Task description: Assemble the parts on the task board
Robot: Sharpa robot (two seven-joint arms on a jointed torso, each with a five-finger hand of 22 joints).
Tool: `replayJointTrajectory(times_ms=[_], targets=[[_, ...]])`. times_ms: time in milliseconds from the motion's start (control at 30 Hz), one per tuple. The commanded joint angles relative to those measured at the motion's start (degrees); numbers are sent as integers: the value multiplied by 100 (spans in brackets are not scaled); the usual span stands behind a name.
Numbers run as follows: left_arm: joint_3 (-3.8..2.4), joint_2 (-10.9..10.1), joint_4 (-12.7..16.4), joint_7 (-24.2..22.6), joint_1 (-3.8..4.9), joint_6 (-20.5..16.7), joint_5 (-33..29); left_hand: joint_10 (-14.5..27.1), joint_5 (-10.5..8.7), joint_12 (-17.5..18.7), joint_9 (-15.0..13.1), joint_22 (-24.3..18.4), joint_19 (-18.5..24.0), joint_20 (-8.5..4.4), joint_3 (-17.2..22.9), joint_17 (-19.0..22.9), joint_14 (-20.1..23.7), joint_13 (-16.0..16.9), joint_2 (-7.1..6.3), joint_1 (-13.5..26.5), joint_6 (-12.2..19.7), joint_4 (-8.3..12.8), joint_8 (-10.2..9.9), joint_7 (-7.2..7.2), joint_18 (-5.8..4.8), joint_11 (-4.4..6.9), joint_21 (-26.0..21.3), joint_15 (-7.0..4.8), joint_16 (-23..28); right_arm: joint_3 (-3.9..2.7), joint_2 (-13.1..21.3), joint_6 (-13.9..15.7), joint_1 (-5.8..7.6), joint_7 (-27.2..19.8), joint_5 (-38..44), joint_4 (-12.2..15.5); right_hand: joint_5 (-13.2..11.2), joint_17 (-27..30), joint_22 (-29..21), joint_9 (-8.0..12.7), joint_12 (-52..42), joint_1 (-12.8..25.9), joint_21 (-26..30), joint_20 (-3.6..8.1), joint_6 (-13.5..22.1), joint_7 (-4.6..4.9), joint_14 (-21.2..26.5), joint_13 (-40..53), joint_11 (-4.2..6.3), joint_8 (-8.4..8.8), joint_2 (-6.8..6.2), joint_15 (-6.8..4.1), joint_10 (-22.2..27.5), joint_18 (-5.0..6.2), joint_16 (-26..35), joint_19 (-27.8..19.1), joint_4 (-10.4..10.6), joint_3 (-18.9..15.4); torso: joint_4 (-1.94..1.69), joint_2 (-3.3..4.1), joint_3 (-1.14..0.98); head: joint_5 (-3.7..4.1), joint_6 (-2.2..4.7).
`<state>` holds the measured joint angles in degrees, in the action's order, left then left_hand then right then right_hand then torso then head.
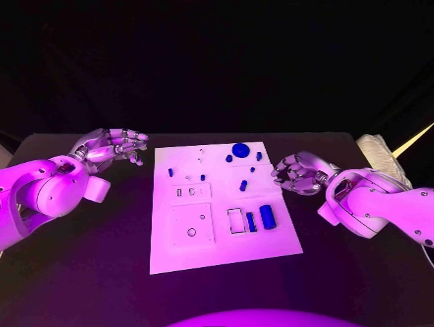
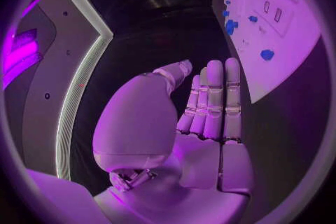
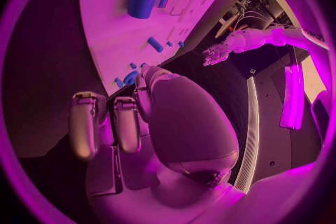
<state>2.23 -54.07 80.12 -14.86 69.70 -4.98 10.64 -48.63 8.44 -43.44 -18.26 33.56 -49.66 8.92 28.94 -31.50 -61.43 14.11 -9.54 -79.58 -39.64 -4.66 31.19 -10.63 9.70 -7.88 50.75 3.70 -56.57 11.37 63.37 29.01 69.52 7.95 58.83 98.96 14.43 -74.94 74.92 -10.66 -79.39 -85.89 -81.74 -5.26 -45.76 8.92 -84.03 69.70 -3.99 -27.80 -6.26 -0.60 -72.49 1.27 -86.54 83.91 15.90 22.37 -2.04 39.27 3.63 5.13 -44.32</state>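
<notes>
The white board point(image 1: 221, 231) lies mid-bench, blue parts point(image 1: 267, 216) loose on it (nothing picked yet), left hand point(image 1: 112, 148) and right hand point(image 1: 297, 173) empty beside it, fingers apart; next, probably a first grasp.
</notes>
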Motion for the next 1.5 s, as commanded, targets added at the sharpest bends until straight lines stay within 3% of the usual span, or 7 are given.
replayJointTrajectory(times_ms=[33,133,300,433,733,1100,1500], targets=[[-4,24,27,-154,-5,-100,-92,45,-15,-23,7,7,12,44,3,11,56,-9,12,34,30,12,21,-195,77,-6,-24,2,-23,1,165,-734,20,71,-421,-39,-86,-1127,1291,16,-40,74,27,22,-166,-38,-485,96,32,43,142,-11,-132,33,60,419,-42,327,-7,-54,16,24,8],[-4,28,38,-150,-8,-125,-98,45,-15,-23,7,7,12,44,3,11,56,-9,12,34,30,12,21,-195,77,-6,-24,2,-23,3,352,-1225,38,433,-379,20,-170,-1101,1310,-5,-103,209,-46,51,-308,-86,-483,224,70,19,150,-45,-275,19,83,439,-115,545,-7,-51,17,76,17],[-4,41,41,-146,-13,-145,-103,44,-13,-25,9,7,15,44,5,12,60,-11,13,32,28,13,24,-194,77,-5,-25,2,-21,14,609,-2013,54,1153,-332,164,-566,-1091,1338,-13,-168,813,-154,85,-395,-115,-493,371,100,63,142,-73,-444,-2,79,469,-8,694,26,-58,10,141,-7],[-3,57,42,-142,-23,-140,-104,44,-13,-27,10,7,16,44,7,13,62,-12,14,26,27,17,25,-193,77,-4,-25,1,-21,37,716,-2379,57,1628,-311,290,-732,-1123,1361,-6,-201,1214,-243,87,-424,-111,-506,451,92,113,115,-69,-522,-19,37,490,49,714,28,-71,6,164,-51],[-3,64,52,-130,-37,-135,-100,41,-12,-32,13,9,17,42,13,16,65,-15,10,3,26,37,30,-189,79,0,-23,-3,-22,100,782,-2133,-16,2194,-337,512,-714,-1161,1384,1,-250,1530,-335,93,-447,-115,-523,564,95,176,71,-74,-618,-35,-17,511,6,805,25,-62,11,209,-71],[-3,54,40,-117,-39,-133,-100,39,-14,-35,15,10,17,42,11,17,65,-17,6,4,25,40,33,-191,79,-1,-22,-4,-24,114,720,-2039,-78,2275,-365,577,-646,-1186,1400,-7,-287,1649,-397,97,-484,-127,-529,638,106,183,68,-80,-675,-46,-47,524,-37,872,25,-57,7,230,-101],[-3,39,38,-105,-39,-133,-100,37,-15,-38,18,11,17,42,9,18,63,-19,9,10,24,36,36,-192,78,-2,-20,-3,-27,117,506,-2125,-313,2267,-516,548,-622,-1184,1400,-20,-305,1714,-396,106,-525,-146,-528,685,122,185,130,-93,-709,-46,-51,524,-138,1004,21,-58,5,209,-162]])
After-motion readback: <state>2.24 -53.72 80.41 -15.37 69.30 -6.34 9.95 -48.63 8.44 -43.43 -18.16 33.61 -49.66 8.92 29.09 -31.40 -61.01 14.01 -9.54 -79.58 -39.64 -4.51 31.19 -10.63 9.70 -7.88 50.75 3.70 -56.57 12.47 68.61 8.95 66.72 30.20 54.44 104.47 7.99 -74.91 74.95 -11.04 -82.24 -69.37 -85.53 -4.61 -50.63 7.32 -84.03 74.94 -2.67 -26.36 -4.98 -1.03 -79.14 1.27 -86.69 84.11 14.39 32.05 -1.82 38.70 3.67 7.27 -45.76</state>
